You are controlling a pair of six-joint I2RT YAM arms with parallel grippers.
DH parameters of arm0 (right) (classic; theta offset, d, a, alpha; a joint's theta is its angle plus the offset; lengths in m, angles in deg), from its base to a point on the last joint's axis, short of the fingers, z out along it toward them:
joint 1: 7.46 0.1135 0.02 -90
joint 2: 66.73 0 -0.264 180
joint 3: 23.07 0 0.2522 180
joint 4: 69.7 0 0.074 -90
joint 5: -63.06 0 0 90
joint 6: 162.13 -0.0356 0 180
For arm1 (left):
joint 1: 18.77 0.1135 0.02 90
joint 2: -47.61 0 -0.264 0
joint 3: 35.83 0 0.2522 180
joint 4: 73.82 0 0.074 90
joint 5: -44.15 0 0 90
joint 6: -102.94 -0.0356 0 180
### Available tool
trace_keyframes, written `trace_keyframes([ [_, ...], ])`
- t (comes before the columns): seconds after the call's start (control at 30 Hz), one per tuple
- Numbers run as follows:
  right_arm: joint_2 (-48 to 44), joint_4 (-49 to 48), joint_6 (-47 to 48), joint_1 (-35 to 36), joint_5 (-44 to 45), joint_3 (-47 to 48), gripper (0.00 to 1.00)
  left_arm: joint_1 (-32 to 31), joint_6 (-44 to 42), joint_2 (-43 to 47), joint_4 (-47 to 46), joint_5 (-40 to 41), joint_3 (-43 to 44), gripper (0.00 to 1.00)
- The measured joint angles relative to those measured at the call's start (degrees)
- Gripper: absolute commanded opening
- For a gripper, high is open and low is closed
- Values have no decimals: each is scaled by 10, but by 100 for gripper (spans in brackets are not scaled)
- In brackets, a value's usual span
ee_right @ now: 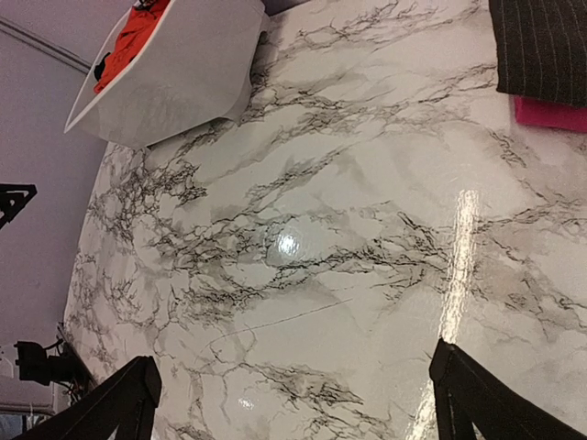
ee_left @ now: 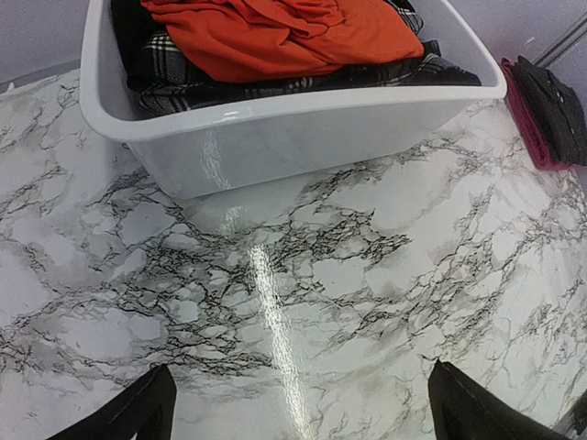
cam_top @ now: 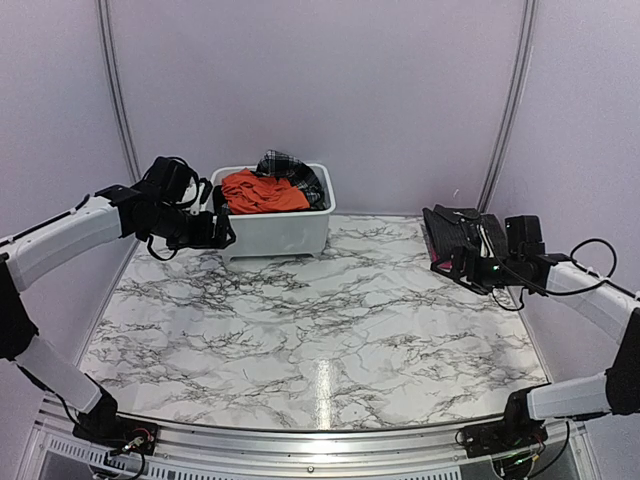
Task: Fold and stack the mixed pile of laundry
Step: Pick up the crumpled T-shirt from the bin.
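The laundry pile lies in a white tub [cam_top: 275, 238] at the back left. A bright orange T-shirt [cam_top: 262, 192] is on top, also seen in the left wrist view [ee_left: 284, 37]. A black-and-white plaid skirt [cam_top: 292, 166] lies under and behind it, showing at the tub's near wall [ee_left: 179, 82]. A folded dark grey cloth [cam_top: 455, 228] lies on a pink piece [ee_right: 550, 112] at the right edge. My left gripper [cam_top: 218, 232] is open and empty, just left of the tub's front. My right gripper [cam_top: 452, 266] is open and empty, beside the dark grey cloth [ee_right: 541, 41].
The marble-patterned table [cam_top: 320, 330] spreads between the arms. The tub [ee_left: 275, 137] stands on short feet near the back wall. Purple walls close in behind and at both sides. The tub also shows in the right wrist view [ee_right: 174, 82].
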State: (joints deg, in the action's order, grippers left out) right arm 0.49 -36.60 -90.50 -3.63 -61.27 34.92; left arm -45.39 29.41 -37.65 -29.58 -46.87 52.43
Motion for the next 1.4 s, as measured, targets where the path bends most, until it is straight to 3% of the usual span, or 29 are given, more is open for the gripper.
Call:
trace_keyframes([
  [0.57,-34,-4,1,-14,3,0,99,60,60,41,-26,-25,-27,99],
  [0.77,-34,-4,-8,-20,5,-1,99,60,59,-57,-27,-26,107,99],
  [1.2,-33,25,-42,-29,52,9,99,45,49,-375,-15,-25,421,99],
  [1.3,-36,26,-42,-29,58,9,99,43,48,-432,-9,-23,480,94],
  [1.4,-40,26,-39,-29,56,9,99,41,51,-480,-3,-19,530,80],
])
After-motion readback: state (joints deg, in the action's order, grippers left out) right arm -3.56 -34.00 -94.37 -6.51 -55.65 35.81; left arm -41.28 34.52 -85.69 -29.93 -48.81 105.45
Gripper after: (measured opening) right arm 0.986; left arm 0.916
